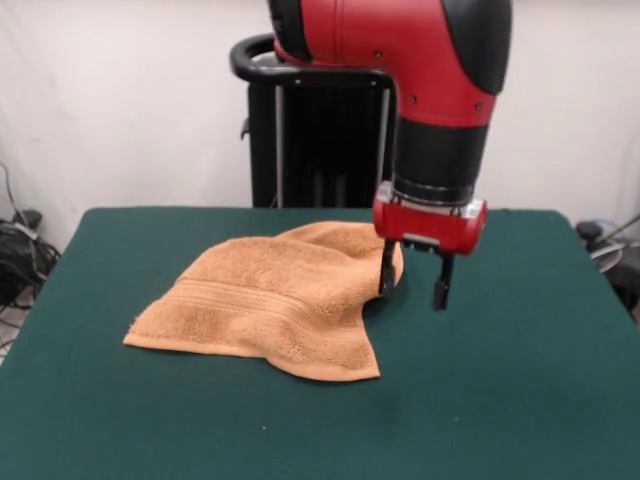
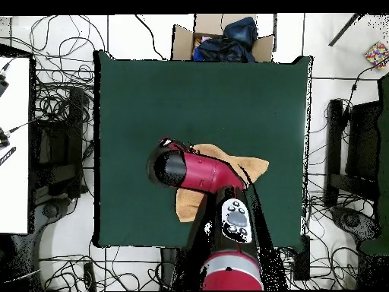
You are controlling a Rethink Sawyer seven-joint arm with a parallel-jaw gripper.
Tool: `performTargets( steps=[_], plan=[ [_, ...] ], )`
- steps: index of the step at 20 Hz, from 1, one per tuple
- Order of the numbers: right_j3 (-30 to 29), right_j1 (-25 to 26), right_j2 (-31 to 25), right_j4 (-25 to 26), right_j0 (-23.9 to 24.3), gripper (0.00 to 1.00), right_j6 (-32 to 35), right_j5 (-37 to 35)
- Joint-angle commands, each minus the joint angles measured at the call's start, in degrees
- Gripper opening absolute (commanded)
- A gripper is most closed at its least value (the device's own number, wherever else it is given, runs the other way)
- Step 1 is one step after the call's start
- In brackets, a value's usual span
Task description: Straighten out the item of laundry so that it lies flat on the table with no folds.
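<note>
The orange-tan towel [image 1: 272, 300] lies crumpled on the dark green table [image 1: 500, 380], folded over itself with a woven stripe band facing the front and a raised hump at its far right. My gripper [image 1: 414, 279] hangs open well above the table at the towel's right edge; its left finger [image 1: 386, 270] is in front of the hump and the right one stands over bare felt. It holds nothing. In the overhead view the arm covers most of the towel [image 2: 247, 163], and the gripper itself is hidden under the arm.
The black pedestal [image 1: 318, 130] stands at the table's far side. In the overhead view a cardboard box with dark cloth [image 2: 222, 39] sits beyond the table's top edge, and cables and stands [image 2: 57, 122] surround the table on the floor.
</note>
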State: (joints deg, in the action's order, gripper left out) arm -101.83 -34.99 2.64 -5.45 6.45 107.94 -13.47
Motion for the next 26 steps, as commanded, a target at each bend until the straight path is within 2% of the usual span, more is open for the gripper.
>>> performTargets(
  steps=[1, 9, 19, 20, 26],
  plan=[
    [-1.8, 6.3, -2.1, -1.6, 1.0, 1.00, 11.6, 4.6],
    [-1.8, 8.5, -3.8, -0.5, 3.9, 1.00, 9.4, 7.5],
    [-0.7, 6.7, -1.1, 0.8, 2.7, 1.00, 7.5, 5.7],
    [-0.4, 6.7, -0.3, 0.9, 2.2, 0.00, 7.2, 4.5],
    [0.1, 6.5, 0.5, 1.1, 1.4, 0.00, 6.9, 4.1]
  ],
)
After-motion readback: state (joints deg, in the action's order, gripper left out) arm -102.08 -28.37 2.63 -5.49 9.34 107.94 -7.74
